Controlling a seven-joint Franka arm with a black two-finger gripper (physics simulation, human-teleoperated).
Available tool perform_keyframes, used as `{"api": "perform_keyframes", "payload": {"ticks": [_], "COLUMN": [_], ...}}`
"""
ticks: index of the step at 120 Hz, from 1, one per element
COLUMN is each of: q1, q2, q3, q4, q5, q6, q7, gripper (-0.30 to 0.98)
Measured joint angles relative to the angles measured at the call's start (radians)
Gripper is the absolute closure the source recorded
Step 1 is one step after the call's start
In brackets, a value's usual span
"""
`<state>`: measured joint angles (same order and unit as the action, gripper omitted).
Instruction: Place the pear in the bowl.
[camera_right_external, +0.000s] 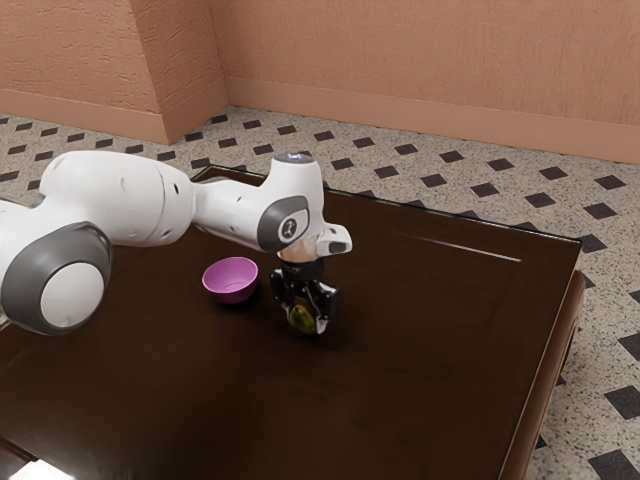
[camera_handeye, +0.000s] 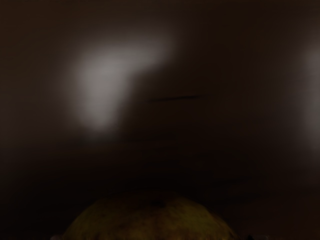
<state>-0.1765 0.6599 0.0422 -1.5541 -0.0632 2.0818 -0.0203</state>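
I have the gripper (camera_right_external: 305, 323) low over the table (camera_right_external: 420, 390), around the pear (camera_right_external: 301, 317); I can't tell how far open it is or whether it has hold. I judge this to be the grasping step. Next I should make sure of the grip, lift clear of the rim, then carry the pear towards the exterior view's left, to the bowl (camera_right_external: 231, 281) nearby. The pear is rounded, its skin mottled yellow-green; the bowl is smooth, pink-purple and flared, the tabletop dark and glossy.
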Motion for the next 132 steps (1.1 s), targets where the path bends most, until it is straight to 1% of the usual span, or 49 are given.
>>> {"api": "perform_keyframes", "payload": {"ticks": [22,37,57,71,85,99,111,132], "q1": [0.001,0.020,0.107,0.184,0.226,0.257,0.262,0.253], "q2": [-0.009,-0.061,-0.144,-0.160,-0.150,-0.081,-0.035,-0.009], "q3": [0.001,0.006,0.009,0.010,0.011,0.009,0.005,0.002], "q4": [0.009,0.020,0.022,0.023,0.028,0.109,0.149,0.154], "q5": [0.005,0.008,0.034,0.065,0.086,0.110,0.120,0.123], "q6": [-0.012,-0.055,-0.128,-0.163,-0.182,-0.194,-0.195,-0.190], "q7": [-0.003,-0.009,-0.017,-0.019,-0.021,-0.022,-0.024,-0.027], "gripper": [0.36,0.43,0.50,0.52,0.53,0.54,0.54,0.54]}}
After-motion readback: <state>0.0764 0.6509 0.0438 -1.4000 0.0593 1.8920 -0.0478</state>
